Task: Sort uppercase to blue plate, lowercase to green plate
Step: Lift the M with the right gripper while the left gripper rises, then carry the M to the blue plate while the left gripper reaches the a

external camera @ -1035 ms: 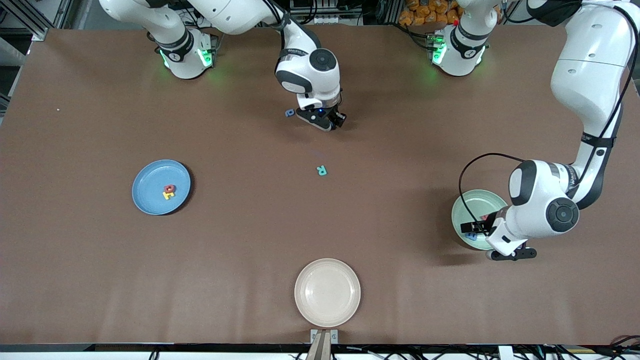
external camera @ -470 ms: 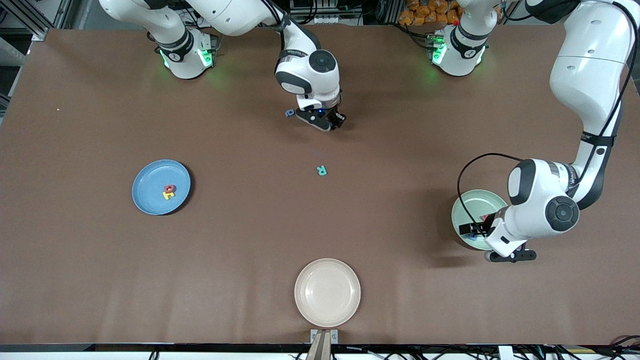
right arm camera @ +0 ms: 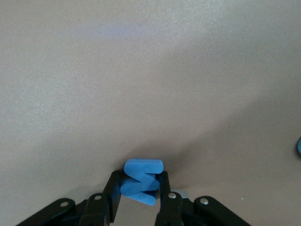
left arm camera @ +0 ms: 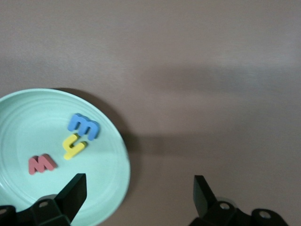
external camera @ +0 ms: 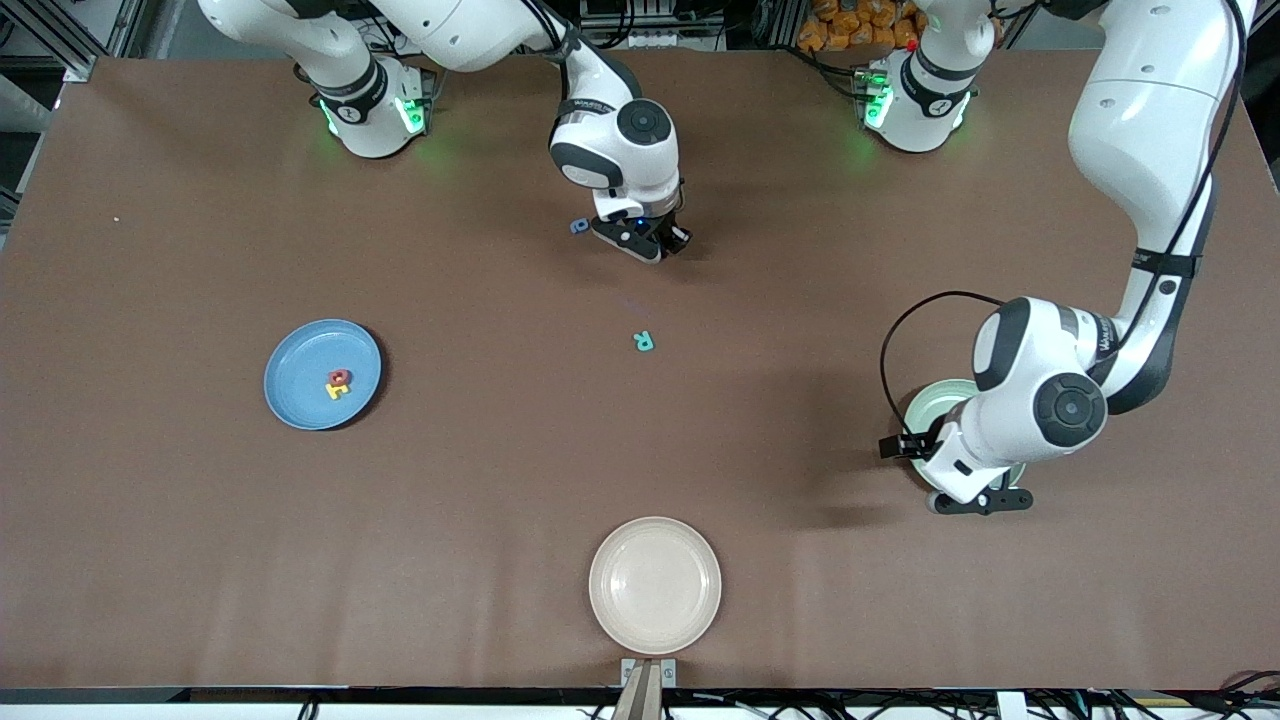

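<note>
Right gripper (right arm camera: 139,188) sits low at the table (external camera: 500,480) near the robots' bases, its jaws pinched on the blue M-shaped letter (right arm camera: 141,181). We note a small blue letter (external camera: 578,226) on the table just beside it, at about nine o'clock from it in the front view.

Left gripper (left arm camera: 136,197) hangs over the edge of the green plate (left arm camera: 113,188), fingers spread wide, holding nothing. Three letters lie in that plate — red (left arm camera: 41,164), yellow (left arm camera: 74,147) and blue (left arm camera: 83,126).

We find the teal R (external camera: 644,341) alone mid-table. On the blue plate (external camera: 300,400) lie a red letter (external camera: 340,377) and a yellow letter (external camera: 336,390), touching. A cream plate (external camera: 655,585) lies at six o'clock — nearest the front camera.
</note>
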Tool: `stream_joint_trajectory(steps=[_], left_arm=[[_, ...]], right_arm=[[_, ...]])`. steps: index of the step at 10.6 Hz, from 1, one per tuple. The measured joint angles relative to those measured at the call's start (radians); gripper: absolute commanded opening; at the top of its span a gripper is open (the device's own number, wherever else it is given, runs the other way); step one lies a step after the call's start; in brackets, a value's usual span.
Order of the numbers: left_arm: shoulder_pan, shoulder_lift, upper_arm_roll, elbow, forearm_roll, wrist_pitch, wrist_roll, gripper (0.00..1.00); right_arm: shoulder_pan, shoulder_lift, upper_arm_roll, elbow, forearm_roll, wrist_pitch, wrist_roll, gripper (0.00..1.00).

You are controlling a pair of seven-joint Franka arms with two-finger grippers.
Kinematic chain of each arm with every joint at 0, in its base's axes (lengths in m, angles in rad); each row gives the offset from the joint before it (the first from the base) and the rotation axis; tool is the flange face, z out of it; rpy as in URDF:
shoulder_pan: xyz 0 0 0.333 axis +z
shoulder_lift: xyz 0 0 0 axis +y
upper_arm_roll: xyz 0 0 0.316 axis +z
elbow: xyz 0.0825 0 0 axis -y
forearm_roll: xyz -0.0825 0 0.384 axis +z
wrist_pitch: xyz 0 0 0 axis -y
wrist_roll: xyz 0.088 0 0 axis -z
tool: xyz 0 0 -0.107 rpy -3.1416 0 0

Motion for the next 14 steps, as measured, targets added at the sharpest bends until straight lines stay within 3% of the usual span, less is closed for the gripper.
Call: stream_joint_trajectory(steps=[8, 14], left_arm=[[-0.153, -0.136, -0.023, -0.001, 0.0, -0.162, -0.183, 1.0], [-0.162, -0.218, -0.102, -0.03, 0.0, -0.246, -0.19, 1.0]], right_arm=[[-0.039, 0.002, 0.018, 0.001, 0.0, -0.002, -0.002, 0.31], [-0.108, -0.016, 0.061, 0.039, 0.011, -0.095, -0.073, 0.31]])
